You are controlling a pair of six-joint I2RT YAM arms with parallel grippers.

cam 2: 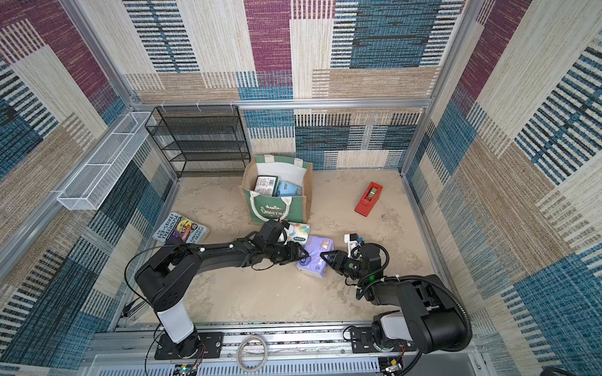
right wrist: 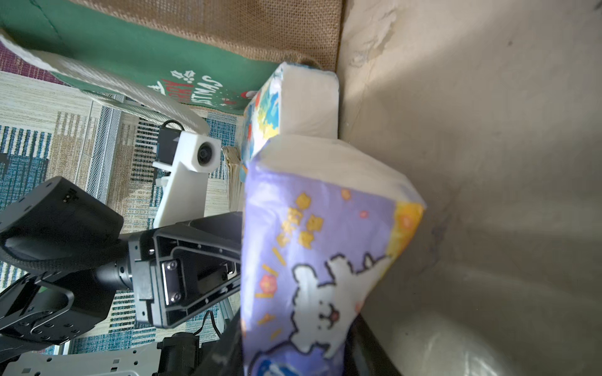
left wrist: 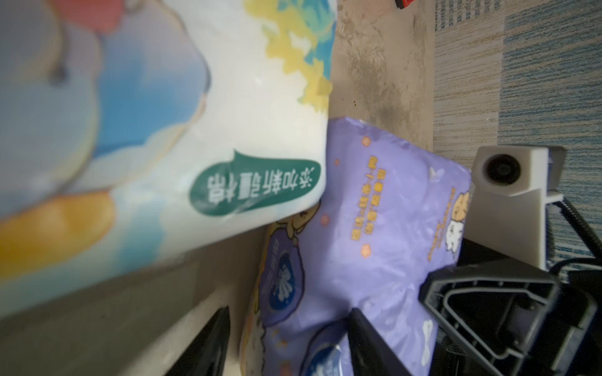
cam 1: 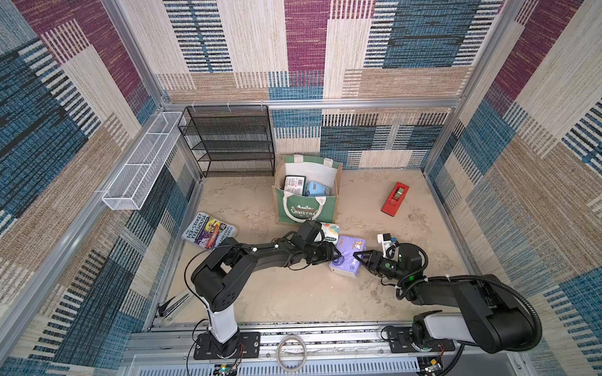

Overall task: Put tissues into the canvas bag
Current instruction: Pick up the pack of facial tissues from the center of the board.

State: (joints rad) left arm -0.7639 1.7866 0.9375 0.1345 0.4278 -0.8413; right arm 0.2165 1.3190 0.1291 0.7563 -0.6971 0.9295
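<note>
Two sets of jaws are on one lilac pack [cam 1: 350, 249], coming at it from opposite ends.

Right jaws: narrow. The pack is in the gap, with a finger [right wrist: 371, 355] to each side in the right wrist view, but they have not closed on it yet.

Left jaws: part open, straddling the other end. The left wrist view shows a strip of bare table between one finger [left wrist: 211, 341] and the wrapper, so no clamp there.

The pack looks tilted rather than flat in the right wrist view. It sits near the middle of the table [cam 1: 293, 293], in front of the canvas bag [cam 1: 308, 211] and outside it.

Elephant pack [cam 1: 330, 231]: on the table just beside the lilac one, apparently touching it. It lies against the bag's front right corner, partly under the left wrist in both top views.

The bag stands upright and open. Inside it are a flat green-and-white pack [cam 1: 294, 186] and a light blue pack [cam 1: 316, 188], side by side. Its rope handle hangs over the green front.

Further out:
- A Treehouse book [cam 1: 210, 231] lies flat, left of the bag.
- A red oblong object [cam 1: 395, 198] sits well apart on the right.
- A black mesh shelf [cam 1: 234, 140] stands at the back wall, behind and left of the bag.
- A white wire basket [cam 1: 140, 162] hangs on the left frame.
</note>
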